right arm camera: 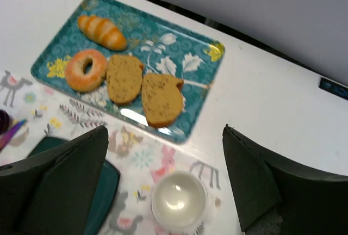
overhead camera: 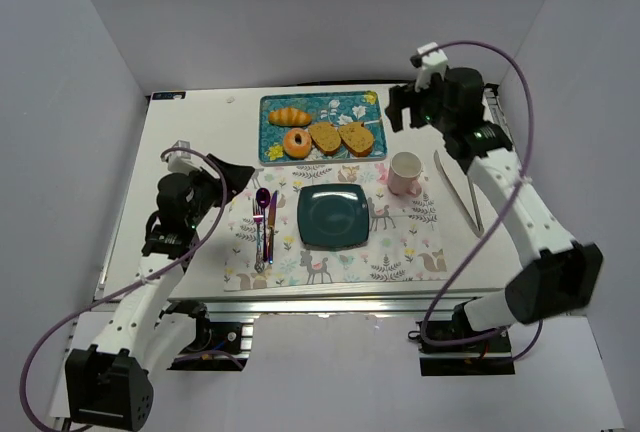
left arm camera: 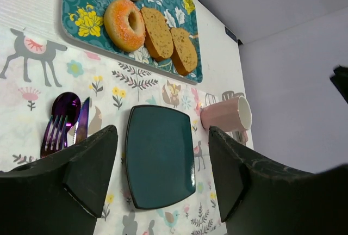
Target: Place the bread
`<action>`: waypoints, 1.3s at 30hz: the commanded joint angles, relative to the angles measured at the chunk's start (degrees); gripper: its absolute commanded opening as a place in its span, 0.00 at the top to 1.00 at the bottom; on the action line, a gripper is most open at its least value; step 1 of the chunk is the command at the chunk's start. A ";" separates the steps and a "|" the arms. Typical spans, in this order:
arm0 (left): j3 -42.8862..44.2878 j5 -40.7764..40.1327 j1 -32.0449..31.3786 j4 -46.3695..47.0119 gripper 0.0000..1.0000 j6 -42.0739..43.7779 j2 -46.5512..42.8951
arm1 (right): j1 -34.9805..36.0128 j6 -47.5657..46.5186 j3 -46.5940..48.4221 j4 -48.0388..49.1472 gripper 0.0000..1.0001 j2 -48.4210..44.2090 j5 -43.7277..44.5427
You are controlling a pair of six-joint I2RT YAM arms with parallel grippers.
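Right claw [right arm camera: 165,137] gapes empty; just ahead of it, on one tray [right arm camera: 201,55], lie two bread slices [right arm camera: 124,78], one donut [right arm camera: 86,70], one croissant [right arm camera: 101,32]. Left claw [left arm camera: 161,137], also spread, faces one plate [left arm camera: 160,159].

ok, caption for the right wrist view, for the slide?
Open right gripper poised near teal tray of croissant, donut and two bread slices.

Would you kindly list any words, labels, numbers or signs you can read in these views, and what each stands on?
None can be read.
The tray and placemat carry only pictures.
A dark tag right of the tray is too small to read.
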 commanded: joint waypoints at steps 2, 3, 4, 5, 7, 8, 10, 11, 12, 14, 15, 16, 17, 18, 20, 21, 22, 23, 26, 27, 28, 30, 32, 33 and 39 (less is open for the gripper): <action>3.32 3.43 -0.03 5.17 0.23 2.40 3.09 | -5.54 -6.65 -13.47 -1.22 0.11 -8.37 -3.05; 3.06 3.78 0.06 5.88 0.23 2.40 4.05 | -9.47 -10.95 -15.08 -5.40 0.11 -12.04 -8.40; 2.88 4.05 0.06 6.50 0.24 2.31 4.50 | -11.69 -22.04 -16.32 -9.27 0.15 -13.73 -18.72; 2.71 4.23 -0.03 7.63 0.28 2.22 4.94 | -13.71 -23.11 -19.64 -10.96 0.27 -15.23 -20.47; 2.01 4.84 -0.12 8.87 0.46 1.70 6.25 | -18.28 -23.47 -21.86 -13.43 0.59 -17.26 -22.58; 1.83 5.45 -0.03 9.92 0.84 1.52 6.87 | -23.87 -22.86 -23.61 -14.22 0.96 -18.40 -24.08; 1.74 6.51 -0.03 9.84 1.00 1.61 8.63 | -28.58 -22.41 -26.00 -13.26 1.00 -19.46 -28.49; 1.65 7.12 -0.03 10.02 1.00 1.78 8.98 | -30.32 -22.76 -26.87 -13.26 0.93 -19.64 -28.66; 1.56 7.74 -0.03 10.10 1.00 2.56 9.16 | -32.60 -24.07 -27.40 -13.96 0.75 -19.03 -28.93; 2.00 7.74 -0.03 8.62 0.89 3.88 9.25 | -33.85 -25.40 -27.58 -15.55 0.12 -17.45 -26.48; 2.17 7.31 -0.12 7.57 0.60 5.11 8.99 | -34.03 -26.36 -27.23 -16.33 0.11 -15.53 -25.08; 2.35 6.35 -0.03 6.16 0.47 5.82 8.81 | -34.12 -27.07 -27.49 -16.34 0.11 -14.73 -24.19; 2.09 6.16 -0.03 5.89 0.40 6.35 8.20 | -34.12 -26.72 -28.27 -14.77 0.11 -14.02 -22.44; 1.83 5.90 -0.12 5.71 0.34 6.87 7.93 | -34.12 -26.46 -28.98 -13.63 0.11 -12.62 -21.29; 0.87 5.72 -0.12 5.88 0.33 7.14 7.58 | -34.03 -27.07 -31.09 -9.61 0.11 -11.30 -18.13; 0.60 5.90 -0.03 6.06 0.33 7.06 7.58 | -34.03 -26.29 -31.96 -7.83 0.10 -9.64 -16.64; 0.33 5.98 -0.12 6.15 0.32 7.05 7.58 | -33.95 -25.85 -32.58 -6.68 0.11 -8.40 -13.32; 0.07 5.98 -0.12 6.06 0.32 6.97 7.58 | -33.60 -24.80 -32.59 -3.98 0.11 -6.91 -11.28; -0.46 5.81 -0.12 5.45 0.32 7.14 7.23 | -33.59 -23.56 -30.32 -3.51 0.11 -0.14 -8.72; -0.46 5.81 -0.03 5.19 0.32 7.23 6.97 | -33.59 -23.30 -29.78 -3.34 0.11 2.66 -8.54; -0.37 5.72 -0.03 4.66 0.32 7.32 6.96 | -33.51 -23.47 -29.17 -3.07 0.11 3.73 -8.19; -0.02 5.55 -0.03 3.78 0.32 7.58 6.96 | -33.42 -23.56 -26.80 -1.67 0.11 8.10 -7.84; 0.15 5.55 -0.12 3.60 0.31 7.58 7.14 | -33.42 -23.56 -24.96 -2.10 0.11 9.44 -8.18; 0.16 5.37 -0.12 3.43 0.32 7.67 7.23 | -33.42 -23.47 -24.07 -2.62 0.12 11.89 -8.71; 1.56 4.49 -0.03 2.20 0.31 8.55 7.93 | -32.89 -24.17 -21.69 -3.33 0.20 16.57 -9.24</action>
